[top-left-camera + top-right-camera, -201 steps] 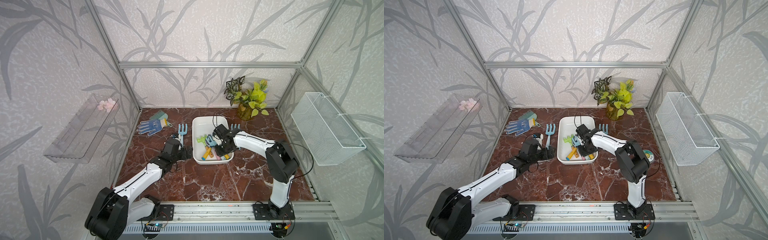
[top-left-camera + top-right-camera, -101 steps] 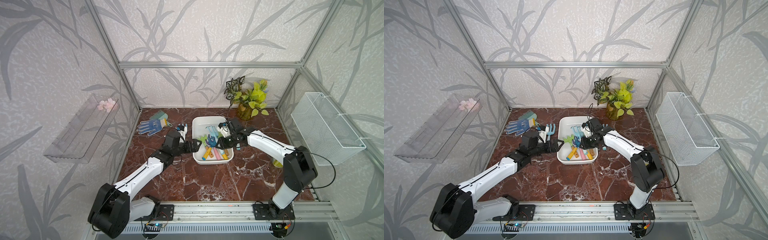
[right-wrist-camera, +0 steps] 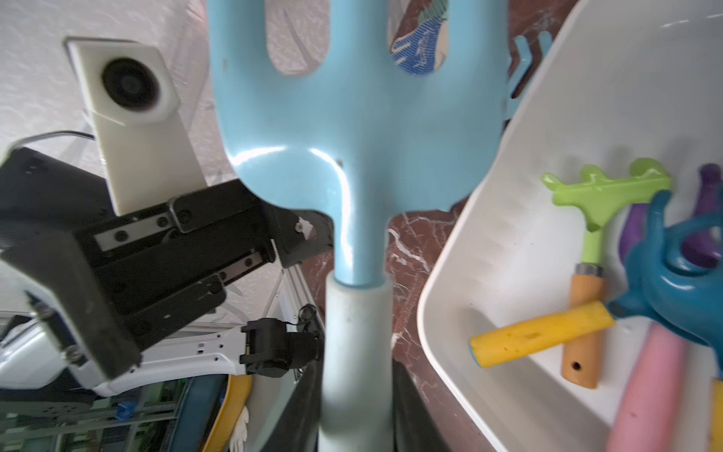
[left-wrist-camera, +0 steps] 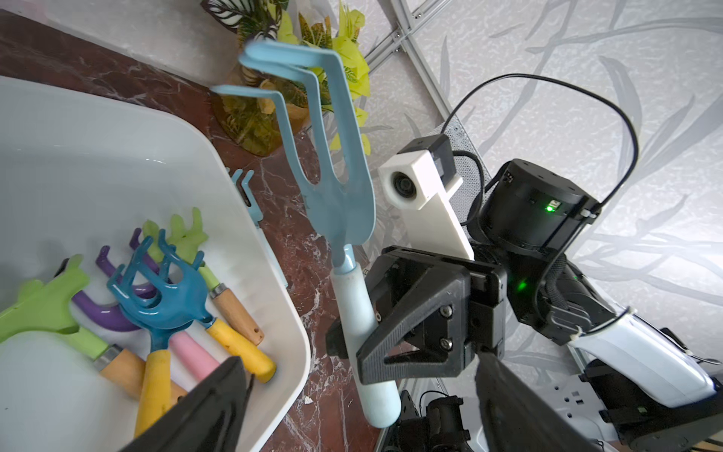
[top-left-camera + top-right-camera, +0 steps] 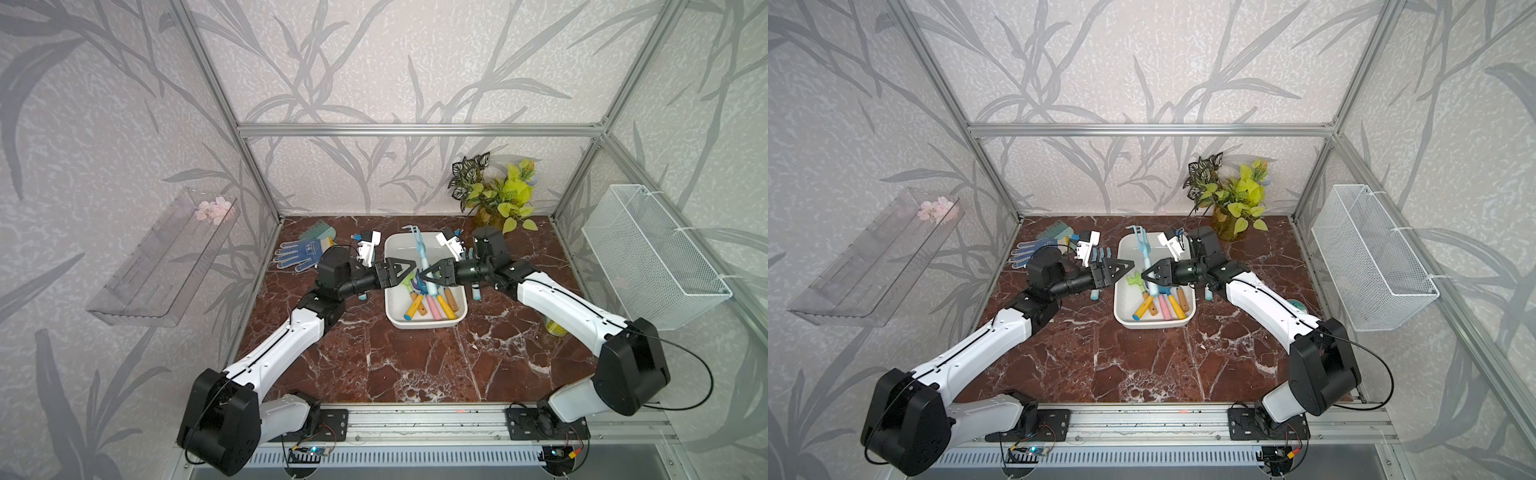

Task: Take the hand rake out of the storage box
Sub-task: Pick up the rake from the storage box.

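The light blue hand rake (image 5: 419, 246) hangs upright, tines up, above the white storage box (image 5: 428, 324), as in both top views (image 5: 1144, 249). My right gripper (image 5: 429, 277) is shut on its pale handle (image 3: 356, 352), seen clearly in the right wrist view. The left gripper (image 5: 411, 270) faces it from the box's left side, open. In the left wrist view its dark fingers (image 4: 211, 407) stand wide on either side of the handle's lower end (image 4: 381, 407), apart from it.
Several more rakes (image 5: 428, 301) with yellow, pink and wooden handles lie in the box. Blue gloves (image 5: 299, 251) lie back left, a potted plant (image 5: 498, 199) back right. A wire basket (image 5: 652, 257) hangs on the right wall, a clear shelf (image 5: 162, 257) on the left.
My right gripper has lifted the light blue rake up from among the rakes in the box. The left arm has swung from the table beside the box toward the rake.
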Tool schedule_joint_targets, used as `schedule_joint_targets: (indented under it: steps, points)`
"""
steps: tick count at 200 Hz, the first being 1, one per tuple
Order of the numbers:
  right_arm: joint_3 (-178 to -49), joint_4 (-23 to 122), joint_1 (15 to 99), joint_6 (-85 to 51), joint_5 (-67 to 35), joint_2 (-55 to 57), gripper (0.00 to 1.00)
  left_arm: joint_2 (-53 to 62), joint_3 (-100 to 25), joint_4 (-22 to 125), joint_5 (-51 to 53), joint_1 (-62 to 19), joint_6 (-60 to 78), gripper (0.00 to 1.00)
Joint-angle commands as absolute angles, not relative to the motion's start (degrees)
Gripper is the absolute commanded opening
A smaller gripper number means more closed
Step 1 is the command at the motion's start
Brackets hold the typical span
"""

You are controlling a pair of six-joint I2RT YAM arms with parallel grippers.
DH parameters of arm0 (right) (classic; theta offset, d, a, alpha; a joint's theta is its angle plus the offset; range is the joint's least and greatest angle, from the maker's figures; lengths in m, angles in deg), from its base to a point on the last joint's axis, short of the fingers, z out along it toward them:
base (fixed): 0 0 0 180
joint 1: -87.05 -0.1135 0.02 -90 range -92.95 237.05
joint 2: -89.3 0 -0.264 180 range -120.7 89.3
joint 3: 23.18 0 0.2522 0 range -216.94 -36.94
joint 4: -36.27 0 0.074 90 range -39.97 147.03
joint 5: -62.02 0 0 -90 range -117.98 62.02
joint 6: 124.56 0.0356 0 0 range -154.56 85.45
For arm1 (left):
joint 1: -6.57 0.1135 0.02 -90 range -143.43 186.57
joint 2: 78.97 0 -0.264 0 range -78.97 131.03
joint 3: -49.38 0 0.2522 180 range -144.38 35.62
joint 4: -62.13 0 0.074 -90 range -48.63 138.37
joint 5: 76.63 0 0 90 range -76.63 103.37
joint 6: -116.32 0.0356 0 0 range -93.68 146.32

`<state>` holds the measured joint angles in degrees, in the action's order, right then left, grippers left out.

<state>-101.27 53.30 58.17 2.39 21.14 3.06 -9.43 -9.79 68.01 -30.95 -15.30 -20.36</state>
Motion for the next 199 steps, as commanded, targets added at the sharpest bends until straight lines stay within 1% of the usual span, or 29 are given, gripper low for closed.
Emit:
schedule_joint_targets:
  steps: [1,27,49,66,97,115,133,171,181,199]
  points:
    - [-98.5,35.6,58.1,14.3,29.4,4.3,0.14,-9.8,-11.6,73.7,-34.4,-15.3,-23.2,0.89]
    - [-97.3,28.0,57.1,19.6,31.0,3.9,0.14,-9.2,-11.6,76.4,-35.1,-15.5,-24.7,0.86]
    - [-97.6,27.3,55.9,20.2,30.9,3.7,0.14,-8.5,-11.9,79.2,-35.7,-16.0,-26.4,0.81]
    - [-97.8,26.4,55.4,21.0,31.1,3.6,0.14,-8.3,-12.0,79.1,-35.4,-16.0,-26.1,0.75]
    - [-98.8,27.0,53.9,20.8,31.4,3.3,0.14,-7.6,-12.3,79.8,-35.2,-16.0,-26.6,0.71]
    - [-99.1,27.9,53.4,20.1,31.3,3.4,0.14,-7.3,-12.7,80.5,-35.2,-16.0,-27.1,0.62]
    - [-98.9,28.2,53.5,19.8,30.8,3.6,0.14,-7.3,-13.0,80.7,-35.7,-16.0,-27.5,0.48]
    - [-98.4,26.5,53.5,21.0,30.5,3.4,0.14,-8.6,-11.8,80.0,-35.9,-16.0,-27.5,0.32]
    - [-98.2,25.7,53.5,21.6,30.5,3.2,0.16,-9.0,-11.3,79.8,-35.9,-16.0,-27.4,0.29]
    - [-98.1,24.8,53.5,22.4,30.6,2.9,0.24,-9.8,-10.7,77.0,-35.4,-15.9,-25.6,0.22]
